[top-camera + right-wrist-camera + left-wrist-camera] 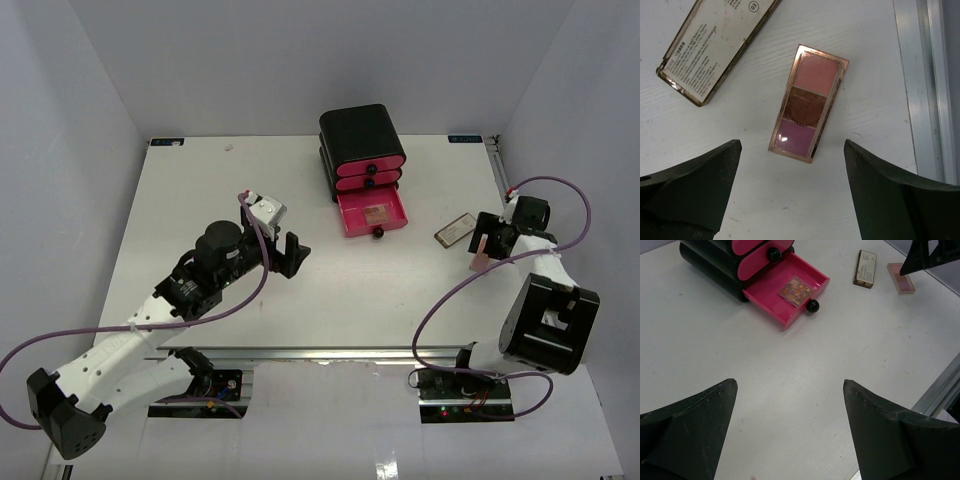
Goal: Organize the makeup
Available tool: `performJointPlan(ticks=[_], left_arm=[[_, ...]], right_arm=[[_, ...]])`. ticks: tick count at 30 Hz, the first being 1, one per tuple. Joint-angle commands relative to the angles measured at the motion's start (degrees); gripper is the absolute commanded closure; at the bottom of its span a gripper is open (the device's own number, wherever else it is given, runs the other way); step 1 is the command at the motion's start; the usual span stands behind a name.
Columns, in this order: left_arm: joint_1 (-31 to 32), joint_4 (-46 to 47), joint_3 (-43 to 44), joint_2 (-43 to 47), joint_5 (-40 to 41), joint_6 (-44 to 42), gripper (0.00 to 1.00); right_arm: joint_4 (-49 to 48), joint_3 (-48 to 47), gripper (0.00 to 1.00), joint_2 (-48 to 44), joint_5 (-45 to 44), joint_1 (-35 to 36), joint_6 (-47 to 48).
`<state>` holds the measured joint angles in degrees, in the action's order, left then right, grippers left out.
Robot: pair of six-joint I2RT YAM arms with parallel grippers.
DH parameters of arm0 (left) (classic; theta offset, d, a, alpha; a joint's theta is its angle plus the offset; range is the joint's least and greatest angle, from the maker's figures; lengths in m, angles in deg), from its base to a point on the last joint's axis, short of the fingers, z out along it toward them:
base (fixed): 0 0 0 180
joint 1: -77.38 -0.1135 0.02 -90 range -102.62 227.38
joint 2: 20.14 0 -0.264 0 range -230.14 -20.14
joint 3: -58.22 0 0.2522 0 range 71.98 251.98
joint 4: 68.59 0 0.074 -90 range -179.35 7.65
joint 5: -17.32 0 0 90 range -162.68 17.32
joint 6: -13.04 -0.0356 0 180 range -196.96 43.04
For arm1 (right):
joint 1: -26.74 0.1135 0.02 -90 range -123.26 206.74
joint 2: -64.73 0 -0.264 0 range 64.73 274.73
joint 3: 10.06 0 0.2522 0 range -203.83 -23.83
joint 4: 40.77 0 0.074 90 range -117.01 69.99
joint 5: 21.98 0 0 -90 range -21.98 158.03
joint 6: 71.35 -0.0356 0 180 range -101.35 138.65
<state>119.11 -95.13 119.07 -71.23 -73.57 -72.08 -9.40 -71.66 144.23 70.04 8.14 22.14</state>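
A pink three-pan compact (808,103) lies flat on the white table, just ahead of my open, empty right gripper (792,190). In the top view the compact (480,264) pokes out below that gripper (489,243). A tan compact (715,45) lies label-up to its left, also seen from above (455,230). A small square palette (796,290) lies inside the open bottom drawer (769,299). My left gripper (790,430) is open and empty over bare table, left of the drawer (290,253). No lipsticks or bottle are in view.
The black box with three pink drawers (362,150) stands at the back centre, its bottom drawer (350,222) pulled out. A metal rail (920,75) runs along the table's right edge close to the pink compact. White walls enclose the table.
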Motion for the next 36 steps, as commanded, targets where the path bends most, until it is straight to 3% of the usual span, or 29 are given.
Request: performJointPlan(ticks=[1, 11, 20, 36], left_arm=[[-0.08, 1.28, -0.09, 3.07, -1.56, -0.86, 0.02], [-0.24, 1.88, -1.21, 6.45, -0.06, -1.19, 0.02], [-0.69, 1.88, -1.47, 5.39, -0.69, -1.19, 0.02], [-1.04, 1.96, -1.56, 5.13, -0.60, -1.19, 0.02]], right_arm=[[0.46, -4.62, 0.10, 6.20, -1.59, 0.80, -3.14], [-2.36, -6.45, 0.08, 14.73, -5.73, 1.46, -5.58], [-3.89, -6.30, 0.01, 15.24, -6.41, 1.46, -6.39], [-4.24, -5.33, 0.54, 13.74, -4.72, 1.46, -5.16]])
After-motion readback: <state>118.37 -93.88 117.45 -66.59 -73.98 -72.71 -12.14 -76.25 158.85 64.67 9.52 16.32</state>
